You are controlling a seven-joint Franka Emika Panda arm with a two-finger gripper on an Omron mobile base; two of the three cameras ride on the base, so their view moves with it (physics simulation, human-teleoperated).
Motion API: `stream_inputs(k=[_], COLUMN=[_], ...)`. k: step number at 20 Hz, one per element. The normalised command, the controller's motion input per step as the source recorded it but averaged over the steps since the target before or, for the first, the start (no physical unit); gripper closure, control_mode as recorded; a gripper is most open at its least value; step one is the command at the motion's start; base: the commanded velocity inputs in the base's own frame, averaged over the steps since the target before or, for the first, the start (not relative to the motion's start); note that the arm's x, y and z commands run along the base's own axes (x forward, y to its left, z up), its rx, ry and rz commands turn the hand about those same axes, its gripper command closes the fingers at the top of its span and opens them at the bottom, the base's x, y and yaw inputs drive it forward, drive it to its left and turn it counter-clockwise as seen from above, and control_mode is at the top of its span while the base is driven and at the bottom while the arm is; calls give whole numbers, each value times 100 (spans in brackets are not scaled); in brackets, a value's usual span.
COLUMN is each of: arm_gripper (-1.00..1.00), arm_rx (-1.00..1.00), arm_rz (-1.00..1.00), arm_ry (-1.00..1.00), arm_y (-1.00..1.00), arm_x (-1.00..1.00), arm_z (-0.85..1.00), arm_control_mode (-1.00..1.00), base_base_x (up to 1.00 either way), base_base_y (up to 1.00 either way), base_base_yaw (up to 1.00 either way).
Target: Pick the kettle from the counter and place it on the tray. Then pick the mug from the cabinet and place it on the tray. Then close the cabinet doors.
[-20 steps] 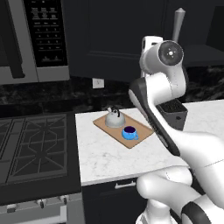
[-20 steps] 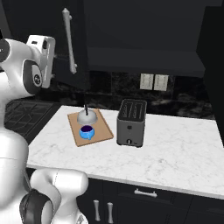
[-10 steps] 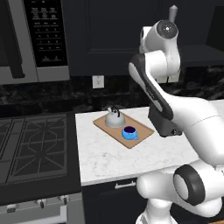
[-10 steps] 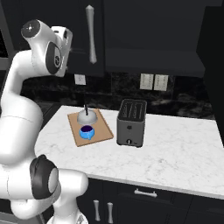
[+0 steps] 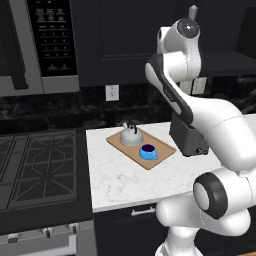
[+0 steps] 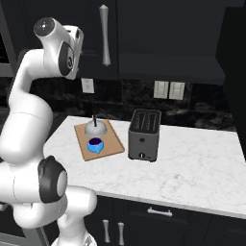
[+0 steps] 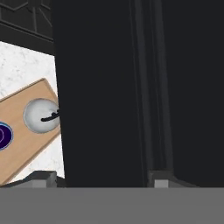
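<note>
**Operator:** On the counter (image 6: 192, 158), what do you see for me?

**Spotter:** Your tray (image 5: 161, 152) lies on the white marble near its left end, and both task pieces are already on it. You can see the kettle (image 5: 130, 136) on the tray's rear part and the blue mug (image 5: 148, 151) on its front part, just beside the kettle. Your right base view shows the same pair: kettle (image 6: 95, 127) behind, mug (image 6: 95, 144) in front, on the tray (image 6: 113, 141). A black toaster (image 6: 143, 135) stands just right of the board.

**Operator:** And the arm?

**Spotter:** You have it raised high, up at the wall cabinet (image 6: 163, 33). Your hand camera looks down past a dark cabinet door (image 7: 100, 87) that covers most of the frame, with the tray (image 7: 26, 144), the kettle (image 7: 40, 115) and the mug's rim (image 7: 3, 135) far below at the left.

**Operator:** Gripper?

**Spotter:** You can see the two fingertips (image 7: 161, 178) well apart at the bottom of the hand view, so the gripper (image 7: 101, 177) looks spread wide, with nothing between them. A pale bar handle (image 6: 104, 34) hangs on the door panel in your right base view, beside the arm's upper joint.
</note>
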Motion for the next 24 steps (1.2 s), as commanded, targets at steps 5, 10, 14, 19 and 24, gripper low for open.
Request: stream_inputs(k=[5, 10, 14, 19, 24], arm_gripper=[-100, -100, -100, -100, -100], arm_rx=[0, -1, -1, -5, -7], arm_rz=[8, 12, 7, 2, 0], arm_ry=[0, 5, 8, 1, 1], arm_y=[14, 0, 4, 6, 5], arm_x=[36, -79, -99, -99, -88], arm_z=[-39, -13, 0, 0, 0], arm_control_mode=[-100, -100, -100, -100, -100], base_base_x=[0, 0, 0, 0, 0], base_base_y=[0, 0, 0, 0, 0], base_base_yaw=[0, 0, 0, 0, 0])
